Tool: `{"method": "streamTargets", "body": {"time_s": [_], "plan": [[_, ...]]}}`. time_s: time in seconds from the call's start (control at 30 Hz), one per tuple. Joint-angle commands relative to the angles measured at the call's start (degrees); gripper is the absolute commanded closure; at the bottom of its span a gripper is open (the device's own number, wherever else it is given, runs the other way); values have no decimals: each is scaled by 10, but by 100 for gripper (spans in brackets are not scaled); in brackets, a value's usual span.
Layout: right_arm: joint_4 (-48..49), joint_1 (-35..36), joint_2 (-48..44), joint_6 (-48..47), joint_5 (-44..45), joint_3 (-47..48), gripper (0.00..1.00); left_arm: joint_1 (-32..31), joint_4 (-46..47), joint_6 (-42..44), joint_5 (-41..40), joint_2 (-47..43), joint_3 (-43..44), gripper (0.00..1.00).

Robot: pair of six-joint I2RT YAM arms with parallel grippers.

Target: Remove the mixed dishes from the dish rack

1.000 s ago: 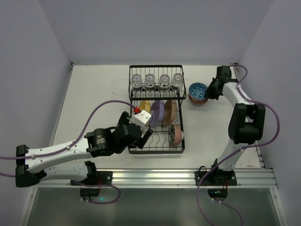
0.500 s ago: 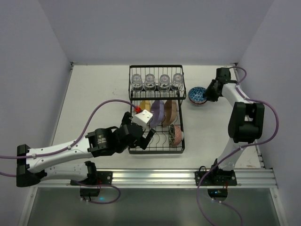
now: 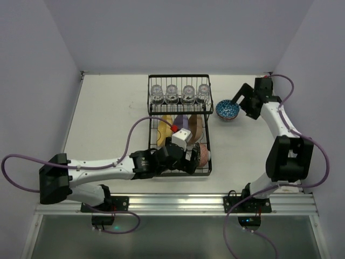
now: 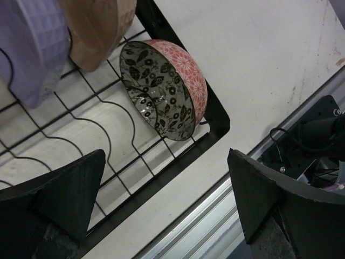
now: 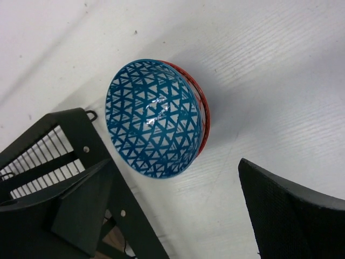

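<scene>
the left gripper (image 4: 164, 162) hangs over the near right corner of the large black wire dish rack (image 4: 216, 116), its jaws spread wide with nothing between them. the small reddish bowl with a black floral inside (image 4: 167, 89) leans on its edge in that corner, just ahead of the fingers and apart from them. the step in hand looks like the reach for this bowl. the next move likely calls for easing down so that one finger slips inside the bowl and the other behind its pink wall. it would then close on the rim and lift straight up, clear of the curved wire dividers (image 4: 116, 143) and of the neighbouring plate. just beyond, standing on edge in the lower tray, are the tan rounded-square plate (image 4: 97, 27), the purple rounded-square plate (image 4: 32, 48) and the yellow rounded-square plate (image 3: 163, 123), all yet to come out. farther back, the four small clear glass cups (image 3: 172, 93) sit in a row on the raised shelf. to the right of that shelf, the small blue lattice-patterned bowl (image 5: 153, 118) rests in a red-rimmed bowl on the white counter (image 3: 113, 108), and so seems already unloaded. the right gripper (image 3: 241, 102) hovers just beside it, jaws wide and gripping nothing.
</scene>
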Motion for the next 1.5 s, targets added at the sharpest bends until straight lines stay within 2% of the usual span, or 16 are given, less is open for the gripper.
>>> {"method": "streamTargets", "body": {"time_s": [0.0,0.07,0.2,0.3,0.33,0.43,0.53,0.6,0.67,0.7,0.77,0.9,1.0,1.1,1.17,1.47], "plan": [[6,-10,-109,11,-4,-36,1,4,106,-70,11,36,12,0],[10,-10,-165,7,-15,-76,1,6,124,-87,9,49,8,0],[17,-10,-339,-1,-79,-142,1,18,167,-101,15,58,-24,0],[28,-10,-421,2,-138,-191,1,35,236,-99,62,70,-44,1],[38,-10,-471,6,-189,-205,1,39,266,-103,74,82,-53,3],[62,-10,-546,25,-260,-249,1,55,308,-115,113,116,-54,9],[51,-10,-595,40,-314,-264,1,64,346,-124,146,147,-54,24],[43,-10,-613,43,-338,-264,1,66,362,-128,155,158,-54,39],[27,-10,-635,40,-361,-260,1,66,380,-132,159,170,-55,45],[21,-10,-641,39,-366,-259,1,67,384,-132,161,173,-55,52],[13,-10,-656,34,-368,-264,1,66,396,-134,166,178,-56,57],[0,-10,-660,26,-370,-267,1,67,418,-136,177,190,-59,73],[-5,-10,-661,20,-362,-266,1,67,432,-139,190,202,-58,77],[-20,-10,-661,10,-346,-254,1,68,439,-150,197,211,-55,93],[-22,-10,-659,9,-351,-246,1,67,443,-153,197,213,-60,99],[-31,-10,-664,6,-353,-227,1,75,514,-176,225,197,-101,100]]}}
